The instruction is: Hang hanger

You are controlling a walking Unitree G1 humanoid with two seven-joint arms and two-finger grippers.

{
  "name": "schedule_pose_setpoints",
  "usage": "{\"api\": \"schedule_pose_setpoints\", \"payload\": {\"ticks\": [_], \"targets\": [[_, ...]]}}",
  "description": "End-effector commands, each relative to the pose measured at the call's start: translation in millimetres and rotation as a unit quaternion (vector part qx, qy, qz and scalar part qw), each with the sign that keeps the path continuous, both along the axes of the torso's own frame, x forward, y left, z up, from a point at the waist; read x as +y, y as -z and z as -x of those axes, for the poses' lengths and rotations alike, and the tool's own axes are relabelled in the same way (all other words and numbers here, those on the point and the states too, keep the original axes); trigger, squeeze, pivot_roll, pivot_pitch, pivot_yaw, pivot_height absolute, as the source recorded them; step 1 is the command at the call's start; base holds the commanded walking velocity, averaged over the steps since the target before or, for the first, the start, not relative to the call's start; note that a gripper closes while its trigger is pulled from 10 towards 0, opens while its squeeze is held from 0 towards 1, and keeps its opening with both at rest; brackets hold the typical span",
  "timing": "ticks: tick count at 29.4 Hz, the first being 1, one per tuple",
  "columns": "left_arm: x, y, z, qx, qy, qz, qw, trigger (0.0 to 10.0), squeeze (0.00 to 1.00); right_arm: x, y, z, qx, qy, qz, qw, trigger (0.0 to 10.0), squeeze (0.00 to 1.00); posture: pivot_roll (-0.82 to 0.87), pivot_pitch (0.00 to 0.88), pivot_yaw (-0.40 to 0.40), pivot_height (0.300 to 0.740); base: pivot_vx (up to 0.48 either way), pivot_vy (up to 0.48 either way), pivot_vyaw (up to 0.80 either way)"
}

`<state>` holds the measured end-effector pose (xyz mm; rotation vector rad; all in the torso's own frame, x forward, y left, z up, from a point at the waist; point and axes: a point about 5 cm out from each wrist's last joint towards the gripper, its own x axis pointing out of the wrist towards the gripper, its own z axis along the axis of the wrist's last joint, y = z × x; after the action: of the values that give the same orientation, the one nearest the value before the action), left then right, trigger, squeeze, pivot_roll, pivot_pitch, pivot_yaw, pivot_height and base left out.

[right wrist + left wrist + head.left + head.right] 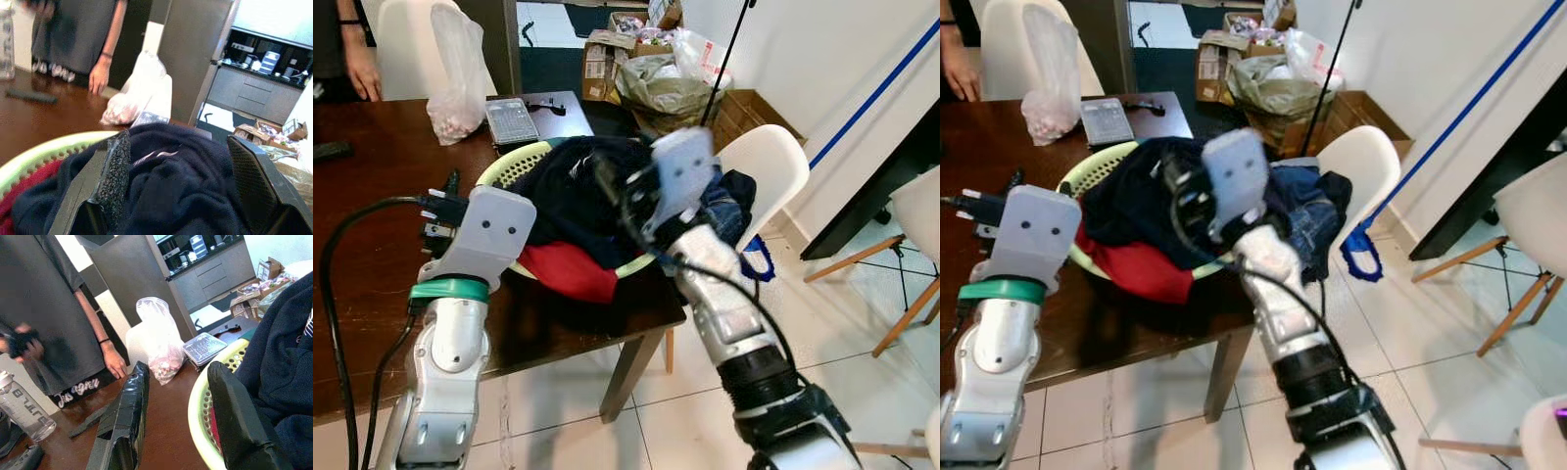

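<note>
A pale green laundry basket [509, 166] stands on the dark wooden table [372, 255], heaped with clothes. A navy garment [573, 196] lies on top, a red one [570, 269] hangs over the near rim, and jeans [729, 211] spill off the right side. My left gripper [176, 416] is open just left of the basket, with the rim beside one finger [234, 426]. My right gripper [181, 176] hovers open over the navy garment [181, 186], nothing between its fingers.
A person stands at the table's far side, one hand [362, 73] near the edge. A plastic bag [458, 78], a clear box [512, 119] and a water bottle [24, 406] sit on the table. A white chair [769, 162] stands right; boxes and bags [656, 78] lie behind.
</note>
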<state>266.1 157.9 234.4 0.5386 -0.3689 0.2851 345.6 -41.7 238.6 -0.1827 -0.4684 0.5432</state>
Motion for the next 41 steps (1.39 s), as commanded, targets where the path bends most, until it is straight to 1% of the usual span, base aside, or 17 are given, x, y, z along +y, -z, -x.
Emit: {"api": "schedule_pose_setpoints", "payload": {"ticks": [1, 2, 4, 6, 9, 10, 15, 16, 17, 28, 30, 31, 33, 35, 37, 40, 41], "targets": [[-2.3, 1.7, -0.8, 0.0, 0.002, -0.006, 1.0, 10.0, 0.0, 5.0, 13.8, -1.7, 0.023, 0.0, 0.043, 0.999, 10.0, 0.0, 0.12, 0.063, -0.028, 0.74, 0.0, 0.0, 0.0], [-2.3, 1.7, -0.8, 0.0, 0.002, -0.006, 1.0, 10.0, 0.0, 5.0, 13.8, -1.7, 0.023, 0.0, 0.043, 0.999, 10.0, 0.0, 0.12, 0.063, -0.028, 0.74, 0.0, 0.0, 0.0], [-1.8, 1.7, -0.5, 0.0, 0.0, -0.006, 1.0, 10.0, 0.0, 6.5, 20.2, -5.2, 0.029, 0.022, 0.07, 0.997, 10.0, 0.0, 0.13, 0.064, -0.032, 0.74, 0.0, 0.0, 0.0], [-1.6, 1.7, -0.4, 0.0, -0.001, -0.006, 1.0, 10.0, 0.0, 6.4, 21.2, -6.3, 0.029, 0.028, 0.072, 0.997, 10.0, 0.0, 0.13, 0.064, -0.032, 0.74, 0.0, 0.0, 0.0], [-1.6, 1.7, -0.2, 0.0, -0.002, -0.005, 1.0, 10.0, 0.0, 2.8, 22.5, -11.4, 0.037, 0.06, 0.079, 0.994, 10.0, 0.0, 0.13, 0.064, -0.033, 0.74, 0.0, 0.0, 0.0], [-1.8, 1.8, -0.2, 0.001, -0.002, -0.005, 1.0, 10.0, 0.0, -1.9, 23.1, -15.2, 0.048, 0.074, 0.075, 0.993, 7.1, 0.0, 0.13, 0.065, -0.034, 0.74, 0.0, 0.0, 0.0], [-1.9, 1.9, -0.3, 0.001, -0.002, -0.004, 1.0, 10.0, 0.0, -5.1, 24.2, -17.1, 0.057, 0.082, 0.069, 0.993, 7.1, 0.0, 0.13, 0.065, -0.034, 0.74, 0.0, 0.0, 0.0], [-2.1, 2.1, -0.5, 0.002, -0.002, -0.003, 1.0, 10.0, 0.0, -7.4, 24.9, -18.3, 0.061, 0.089, 0.069, 0.992, 3.4, 0.0, 0.12, 0.066, -0.034, 0.74, 0.0, 0.0, 0.0], [-2.3, 2.4, -0.7, 0.002, -0.002, -0.003, 1.0, 10.0, 0.0, -11.6, 27.1, -20.8, 0.068, 0.103, 0.072, 0.99, 0.0, 0.0, 0.12, 0.066, -0.034, 0.74, 0.0, 0.0, 0.0], [-2.7, 2.6, -1.2, 0.003, -0.002, -0.003, 1.0, 10.0, 0.0, -16.8, 30.2, -24.7, 0.084, 0.114, 0.08, 0.987, 0.0, 0.0, 0.12, 0.067, -0.034, 0.74, 0.0, 0.0, 0.0], [-2.7, 2.7, -1.3, 0.003, -0.002, -0.003, 1.0, 10.0, 0.0, -18.1, 23.4, -24.8, 0.08, 0.098, 0.071, 0.989, 0.0, 0.0, 0.12, 0.065, -0.031, 0.74, 0.0, 0.0, 0.0], [-2.8, 2.7, -1.4, 0.002, -0.002, -0.003, 1.0, 10.0, 0.0, -16.8, 17.8, -23.2, 0.075, 0.073, 0.069, 0.992, 0.0, 0.0, 0.12, 0.065, -0.031, 0.74, 0.0, 0.0, 0.0], [-2.8, 2.7, -1.4, 0.002, -0.002, -0.003, 1.0, 10.0, 0.0, -16.8, 17.8, -23.2, 0.075, 0.073, 0.069, 0.992, 0.0, 0.0, 0.12, 0.065, -0.031, 0.74, 0.0, 0.0, 0.0], [-3.1, 2.4, -1.6, 0.002, -0.001, -0.003, 1.0, 10.0, 0.0, -15.4, 9.2, -20.3, 0.068, 0.038, 0.065, 0.995, 0.0, 0.0, 0.12, 0.065, -0.03, 0.74, 0.0, 0.0, 0.0], [-3.8, 1.7, -2.1, 0.0, 0.001, -0.002, 1.0, 10.0, 0.0, -16.1, -4.9, -17.7, 0.061, 0.014, 0.039, 0.997, 0.0, 0.0, 0.12, 0.064, -0.029, 0.74, 0.0, 0.0, 0.0], [-4.0, 1.5, -2.2, 0.0, 0.001, -0.002, 1.0, 10.0, 0.0, -16.5, -9.5, -16.9, 0.06, 0.007, 0.028, 0.998, 0.0, 0.0, 0.12, 0.064, -0.029, 0.74, 0.0, 0.0, 0.0], [-4.5, 1.3, -2.3, -0.001, 0.002, -0.002, 1.0, 10.0, 0.0, -16.4, -22.4, -14.9, 0.05, -0.01, -0.001, 0.999, 0.0, 0.0, 0.12, 0.064, -0.027, 0.74, 0.0, 0.0, 0.0]]}}
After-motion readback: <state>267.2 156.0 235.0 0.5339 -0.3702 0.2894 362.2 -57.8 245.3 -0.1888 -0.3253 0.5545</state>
